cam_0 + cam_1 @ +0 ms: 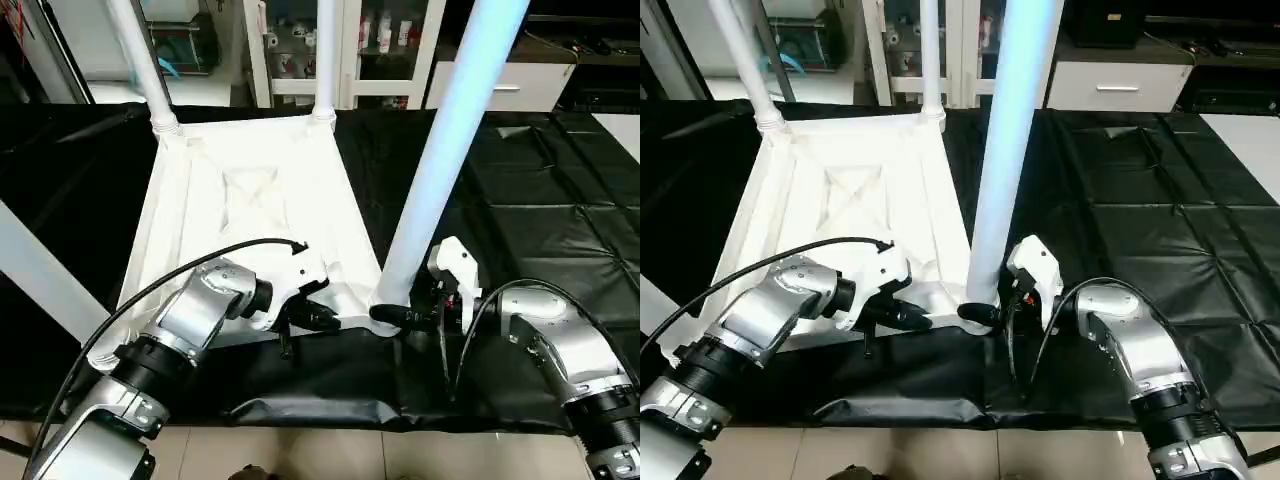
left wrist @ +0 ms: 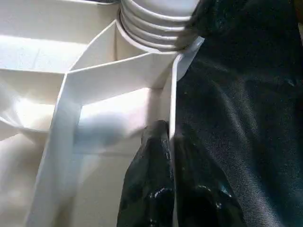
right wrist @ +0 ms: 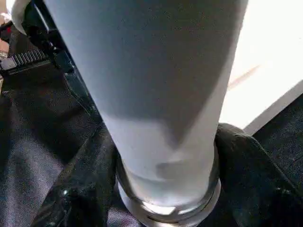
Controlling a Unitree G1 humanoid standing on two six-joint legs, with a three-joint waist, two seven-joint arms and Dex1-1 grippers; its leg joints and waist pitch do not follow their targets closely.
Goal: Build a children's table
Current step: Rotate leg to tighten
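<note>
Place: an indoor room, furnished like a home living room.
Work surface: a large table (image 1: pixel 560 230) draped in creased black sheeting, its edge hanging over a pale tiled floor (image 1: pixel 300 455).
Back wall: glass-fronted cabinets (image 1: pixel 385 45) with white frames, small bottles and boxes on their shelves.
Beside them: a low white drawer unit (image 1: pixel 1120 88) with a metal handle.
Far left: a bright floor area with a teal object (image 1: pixel 170 65), too small to identify.
</note>
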